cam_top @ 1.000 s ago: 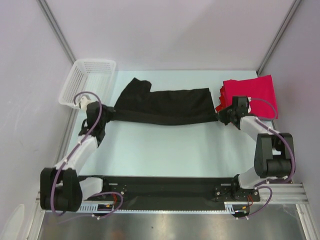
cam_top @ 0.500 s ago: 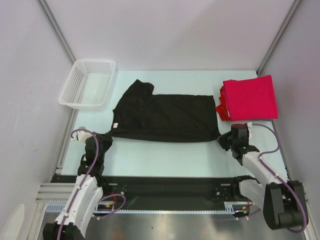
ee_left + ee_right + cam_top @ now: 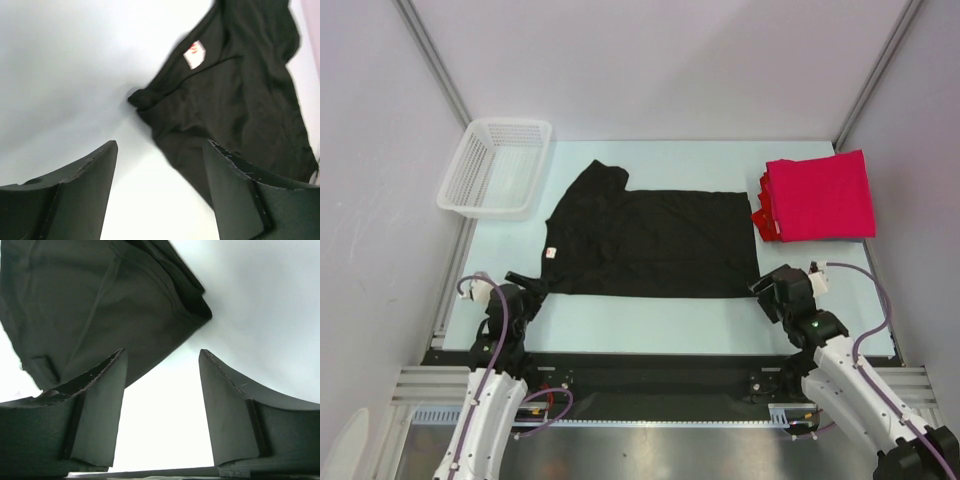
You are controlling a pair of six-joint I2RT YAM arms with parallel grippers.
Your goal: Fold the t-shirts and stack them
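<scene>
A black t-shirt [image 3: 650, 240] lies spread flat across the middle of the table, its white neck label [image 3: 552, 253] at the left. Folded red t-shirts [image 3: 817, 196] sit stacked at the back right. My left gripper [image 3: 523, 296] is open just off the shirt's near left corner, with nothing between its fingers; its wrist view shows the black t-shirt [image 3: 235, 95] ahead of the left gripper [image 3: 161, 150]. My right gripper [image 3: 767, 293] is open at the near right corner, empty too; the shirt's corner [image 3: 125, 300] lies just ahead of the right gripper [image 3: 162, 357].
A white mesh basket [image 3: 496, 165] stands at the back left. Grey walls close in the table on three sides. A black rail [image 3: 650, 375] with the arm bases runs along the near edge.
Both grippers pulled the black shirt toward the near edge, spreading it flat, then let go of its near corners and opened.
</scene>
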